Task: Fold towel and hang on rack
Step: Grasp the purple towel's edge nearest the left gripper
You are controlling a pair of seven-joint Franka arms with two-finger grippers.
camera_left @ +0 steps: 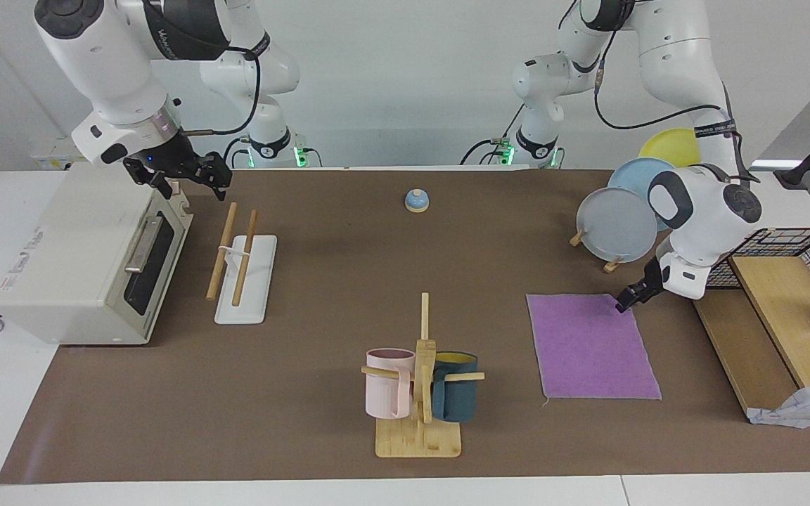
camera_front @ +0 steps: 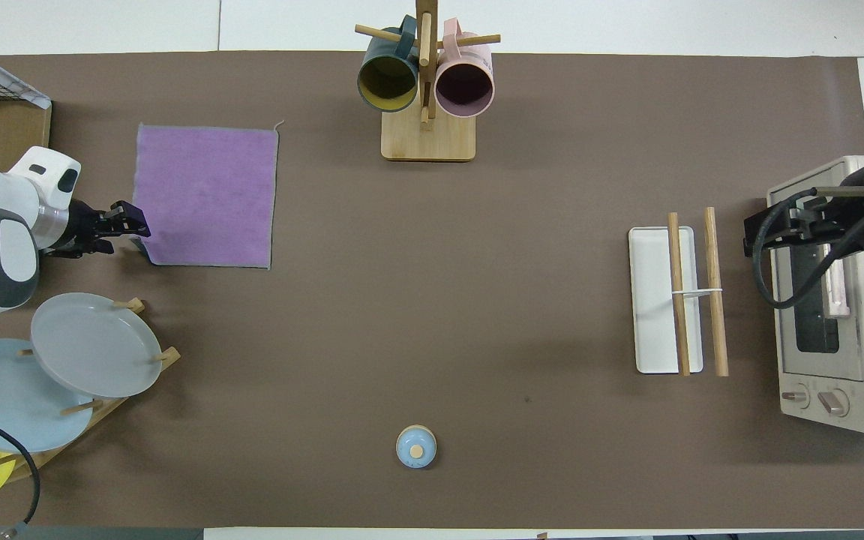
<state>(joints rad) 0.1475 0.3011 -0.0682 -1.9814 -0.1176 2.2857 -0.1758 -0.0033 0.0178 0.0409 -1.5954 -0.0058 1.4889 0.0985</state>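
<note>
The towel point(camera_left: 591, 348) lies flat and unfolded on the brown mat, purple face up, toward the left arm's end; it also shows in the overhead view point(camera_front: 207, 195). My left gripper point(camera_left: 621, 303) is low at the towel's corner nearest the robots, at its outer edge point(camera_front: 139, 226). The rack point(camera_left: 243, 260) has two wooden dowels on a white base. It stands bare toward the right arm's end, in front of the toaster oven point(camera_front: 717, 315). My right gripper point(camera_left: 190, 184) point(camera_front: 753, 232) is open and empty, raised over the oven's front edge beside the rack.
A white toaster oven point(camera_left: 88, 260) stands at the right arm's end. A mug tree point(camera_left: 422, 379) with two mugs stands far from the robots at mid-table. A plate stand point(camera_left: 616, 225) is beside the left arm. A small blue lid point(camera_left: 416, 201) lies near the robots. A wooden shelf point(camera_left: 763, 330) flanks the towel.
</note>
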